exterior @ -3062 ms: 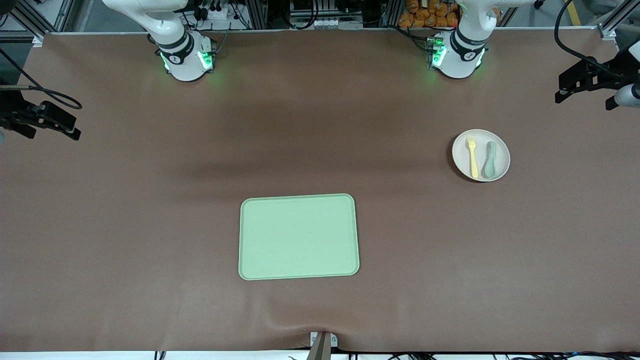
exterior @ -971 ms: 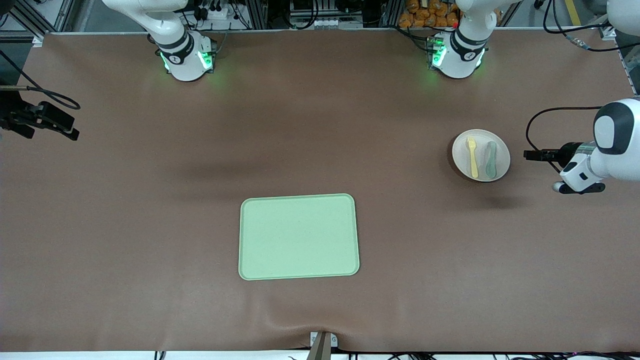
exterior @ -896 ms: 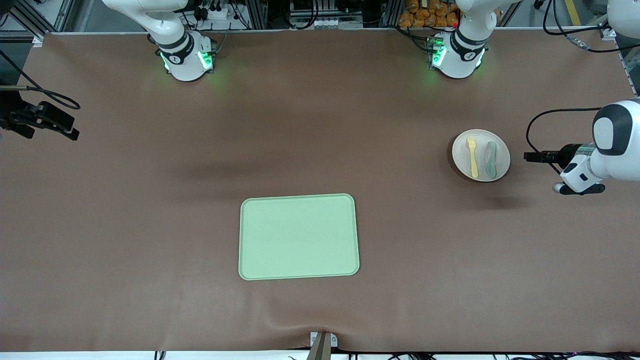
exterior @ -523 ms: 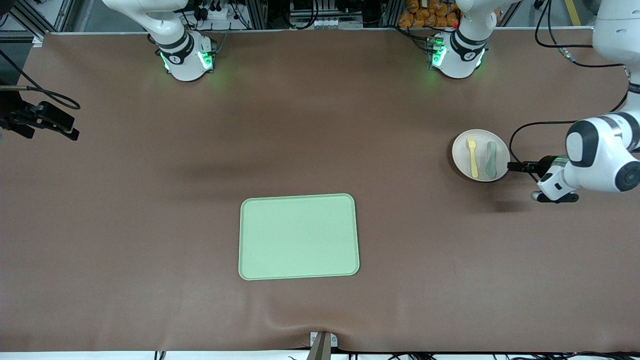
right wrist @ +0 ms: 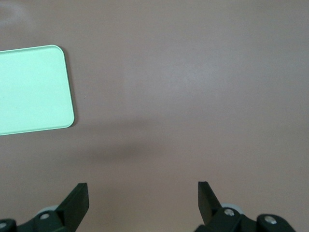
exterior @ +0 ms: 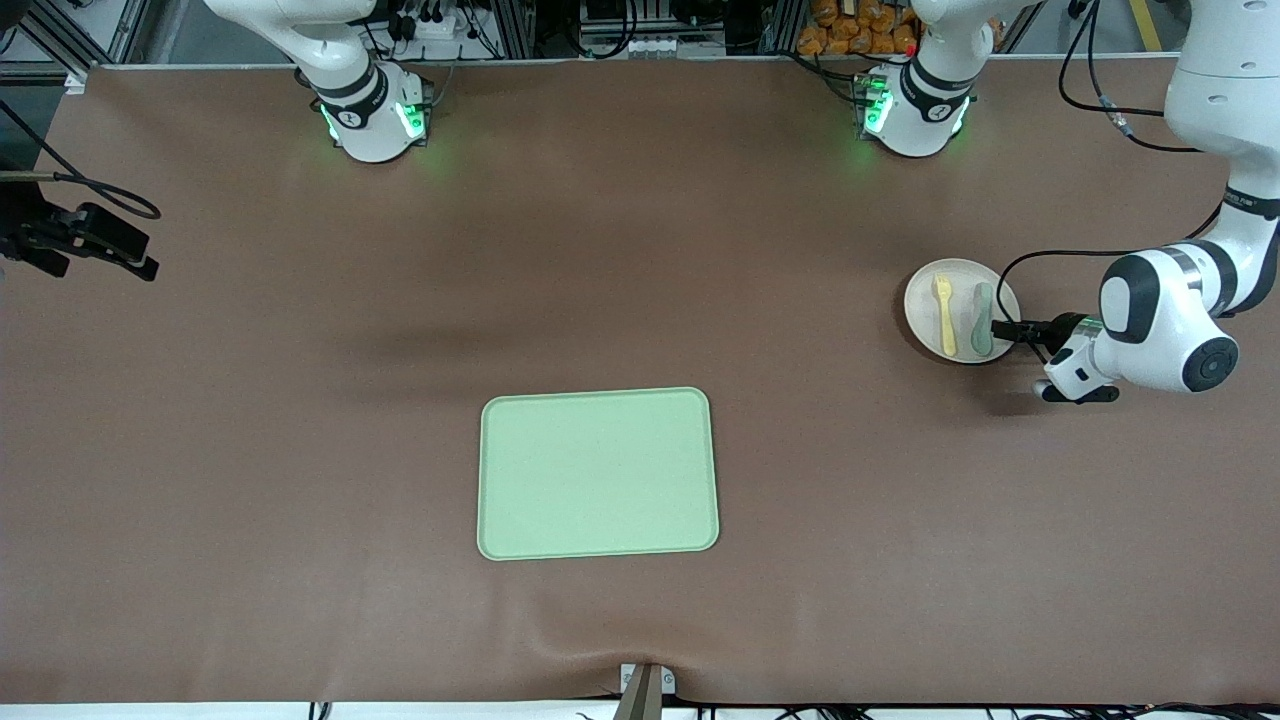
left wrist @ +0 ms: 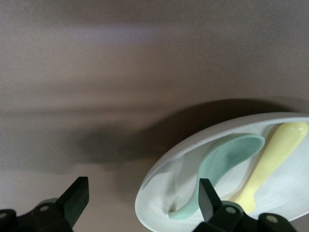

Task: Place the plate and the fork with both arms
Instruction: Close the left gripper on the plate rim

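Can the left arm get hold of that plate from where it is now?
Probably yes. The left gripper is open at the plate's rim, on the side toward the left arm's end of the table, with nothing in between. The fork and spoon lie inside it.

Plate (exterior: 961, 311) sits toward the left arm's end of the table, at two o'clock from the tray (exterior: 598, 473). Fork (exterior: 943, 314) and spoon (exterior: 979, 320) lie side by side on it, spoon nearer the left arm's end. Tray rests mid-table, nearer the front camera.
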Robot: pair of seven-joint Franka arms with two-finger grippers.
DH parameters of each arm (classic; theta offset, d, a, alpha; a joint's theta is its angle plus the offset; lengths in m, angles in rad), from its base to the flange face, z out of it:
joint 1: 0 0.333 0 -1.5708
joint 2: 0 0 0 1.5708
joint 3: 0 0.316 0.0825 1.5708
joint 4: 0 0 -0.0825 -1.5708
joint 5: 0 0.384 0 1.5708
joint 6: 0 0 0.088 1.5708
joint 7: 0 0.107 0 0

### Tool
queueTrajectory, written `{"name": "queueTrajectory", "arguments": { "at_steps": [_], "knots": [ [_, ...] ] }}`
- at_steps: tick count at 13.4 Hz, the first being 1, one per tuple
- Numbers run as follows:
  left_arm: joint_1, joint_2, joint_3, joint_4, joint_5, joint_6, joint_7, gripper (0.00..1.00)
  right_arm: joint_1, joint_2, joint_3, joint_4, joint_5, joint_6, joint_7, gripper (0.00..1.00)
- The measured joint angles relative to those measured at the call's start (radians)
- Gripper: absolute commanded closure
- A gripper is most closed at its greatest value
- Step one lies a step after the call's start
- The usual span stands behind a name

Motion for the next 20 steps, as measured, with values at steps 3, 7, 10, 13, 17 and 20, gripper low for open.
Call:
{"name": "queueTrajectory", "arguments": {
  "at_steps": [3, 7, 10, 13, 17, 20],
  "knots": [
    [0.0, 0.003, 0.0, -0.009, 0.002, 0.0, 0.0, 0.0, 0.0, 0.0, 0.0, 0.0, 0.0, 0.0, 0.0, 0.0],
    [0.002, 0.008, 0.001, -0.01, 0.012, 0.0, 0.008, 0.0, 0.0, 0.0, 0.0, 0.0, 0.0, 0.0, 0.0, 0.0],
    [0.003, 0.008, 0.003, -0.011, 0.012, 0.0, 0.015, 0.0, 0.0, 0.0, 0.0, 0.0, 0.0, 0.0, 0.0, 0.0],
    [0.003, 0.008, 0.003, -0.019, 0.012, 0.0, 0.023, 0.07, 0.0, 0.0, 0.0, 0.0, 0.0, 0.0, 0.0, 0.0],
    [0.004, 0.008, 0.004, -0.02, 0.012, 0.0, 0.038, 0.3, 0.0, 0.0, 0.0, 0.0, 0.0, -0.001, 0.0, 0.0],
    [0.004, 0.008, 0.004, -0.021, 0.012, 0.0, 0.039, 0.3, 0.0, 0.0, 0.0, 0.0, 0.0, -0.001, 0.0, 0.0]
  ]
}}
